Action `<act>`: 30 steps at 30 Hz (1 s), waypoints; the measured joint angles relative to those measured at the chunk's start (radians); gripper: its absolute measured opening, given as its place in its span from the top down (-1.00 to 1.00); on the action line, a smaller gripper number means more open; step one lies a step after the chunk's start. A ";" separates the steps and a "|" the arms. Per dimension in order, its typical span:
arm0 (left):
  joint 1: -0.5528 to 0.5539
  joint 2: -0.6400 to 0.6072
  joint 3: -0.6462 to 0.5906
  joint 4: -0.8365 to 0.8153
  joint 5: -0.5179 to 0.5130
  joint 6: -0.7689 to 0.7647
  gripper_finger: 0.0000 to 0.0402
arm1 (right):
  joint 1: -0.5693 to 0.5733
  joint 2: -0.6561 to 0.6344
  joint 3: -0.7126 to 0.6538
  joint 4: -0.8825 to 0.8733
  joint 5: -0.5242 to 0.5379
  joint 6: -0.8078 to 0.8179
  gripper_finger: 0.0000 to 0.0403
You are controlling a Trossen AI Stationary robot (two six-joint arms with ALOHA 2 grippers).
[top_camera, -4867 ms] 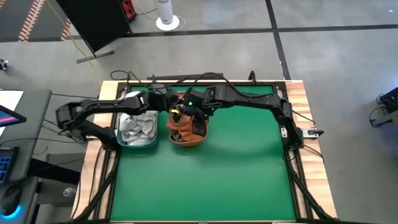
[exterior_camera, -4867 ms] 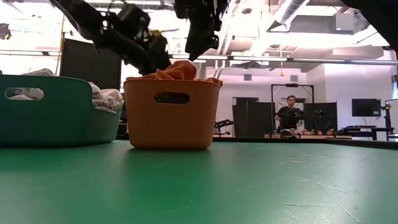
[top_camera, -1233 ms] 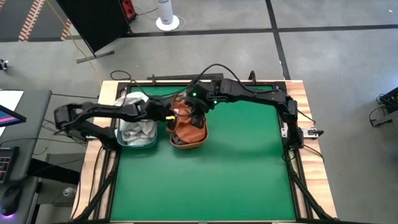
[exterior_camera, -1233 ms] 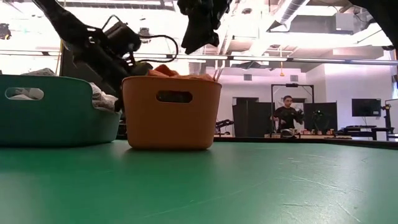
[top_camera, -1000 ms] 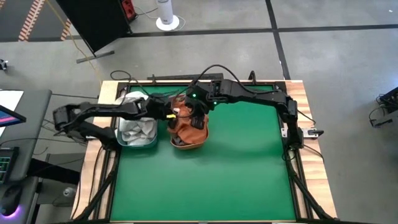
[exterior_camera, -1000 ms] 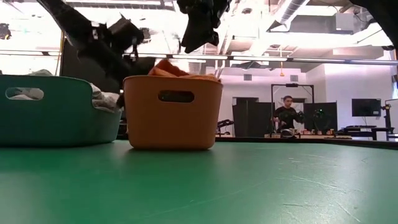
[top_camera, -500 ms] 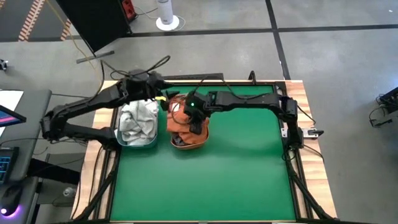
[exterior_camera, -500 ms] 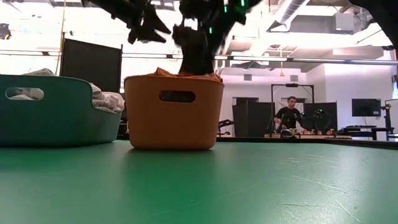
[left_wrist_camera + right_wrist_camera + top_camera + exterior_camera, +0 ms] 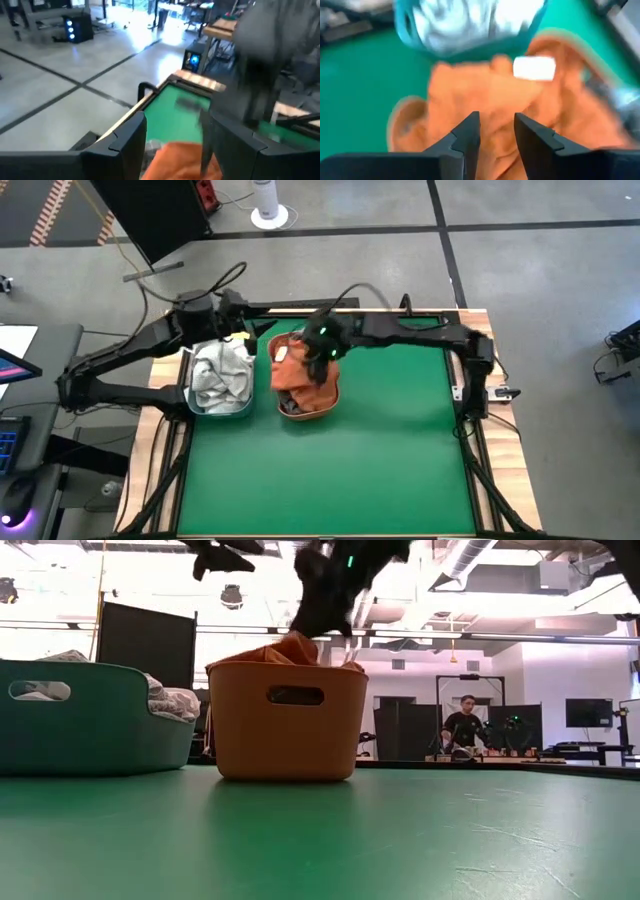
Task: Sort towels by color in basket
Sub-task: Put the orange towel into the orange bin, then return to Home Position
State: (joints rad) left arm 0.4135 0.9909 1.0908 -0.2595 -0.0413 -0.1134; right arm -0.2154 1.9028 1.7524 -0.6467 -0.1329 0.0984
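Rust orange towels [image 9: 300, 375] filled the orange basket [image 9: 332, 395], and directly above them hung the right claw [image 9: 496, 129], its fingers [image 9: 468, 131] parted with nothing between them. The left claw [image 9: 172, 134], also spread and empty, was raised over the desk's far edge, beyond the teal basket [image 9: 238, 412]. That teal basket stood just beside the orange one and held white and grey towels [image 9: 222, 372]. Both baskets sat toward the far left part of the green desk [image 9: 380, 460]. In the room behind, a person [image 9: 463, 726] stood well away.

Bright, even overhead light; both wrist views smeared by motion blur.
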 joint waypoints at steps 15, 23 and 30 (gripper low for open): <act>-0.271 -0.286 -0.289 -0.027 -0.151 -0.113 0.12 | -0.037 -0.545 -0.455 0.244 0.082 0.091 0.36; -0.350 -0.486 -0.479 -0.009 -0.200 -0.242 0.18 | -0.036 -0.865 -0.891 0.612 0.129 0.276 0.38; -0.350 -0.684 -0.687 0.102 -0.211 -0.380 0.24 | -0.061 -1.111 -1.078 0.628 0.192 0.351 0.38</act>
State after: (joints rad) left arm 0.0639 0.3068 0.4038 -0.1576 -0.2524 -0.4935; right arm -0.2768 0.7916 0.6746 -0.0185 0.0593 0.4492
